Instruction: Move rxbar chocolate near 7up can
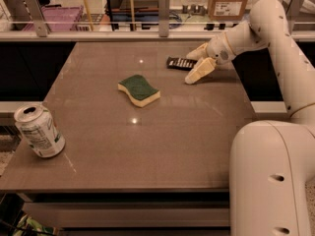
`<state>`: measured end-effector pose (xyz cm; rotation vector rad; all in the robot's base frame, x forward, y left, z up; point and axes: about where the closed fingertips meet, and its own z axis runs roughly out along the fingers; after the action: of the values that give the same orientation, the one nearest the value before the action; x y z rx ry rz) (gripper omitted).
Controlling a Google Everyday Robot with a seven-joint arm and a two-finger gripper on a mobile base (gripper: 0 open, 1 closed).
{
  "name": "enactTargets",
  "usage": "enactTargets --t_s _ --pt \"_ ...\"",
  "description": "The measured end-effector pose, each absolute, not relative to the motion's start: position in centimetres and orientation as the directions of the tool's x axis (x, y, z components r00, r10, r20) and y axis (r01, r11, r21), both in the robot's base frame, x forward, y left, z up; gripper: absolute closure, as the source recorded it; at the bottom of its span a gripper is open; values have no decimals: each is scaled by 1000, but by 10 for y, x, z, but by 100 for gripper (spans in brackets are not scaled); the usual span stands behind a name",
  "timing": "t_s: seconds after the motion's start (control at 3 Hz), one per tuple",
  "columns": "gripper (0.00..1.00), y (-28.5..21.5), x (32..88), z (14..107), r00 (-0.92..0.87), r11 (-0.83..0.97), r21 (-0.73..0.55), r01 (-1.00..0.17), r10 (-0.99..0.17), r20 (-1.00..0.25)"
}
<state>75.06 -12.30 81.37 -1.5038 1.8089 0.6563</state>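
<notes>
The rxbar chocolate (178,63), a flat black bar with pale lettering, lies at the far right of the table. My gripper (191,69) is at the bar's right end, low over the table, with its cream fingers (199,71) spread apart, one on each side of that end. It is open and not closed on the bar. The 7up can (39,131), silver-topped with a white and green body, stands at the near left corner of the table, far from the bar and the gripper.
A green-and-yellow sponge (139,90) lies mid-table between bar and can. The brown table (147,146) has a railing (162,31) along its far edge with boxes and bins behind. My white arm and base (273,171) fill the right side.
</notes>
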Motion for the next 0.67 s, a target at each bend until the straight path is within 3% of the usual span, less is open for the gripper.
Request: enactTargets --t_s 0.67 --pt "87 -122 751 817 -96 202 -44 -978 -632 -769"
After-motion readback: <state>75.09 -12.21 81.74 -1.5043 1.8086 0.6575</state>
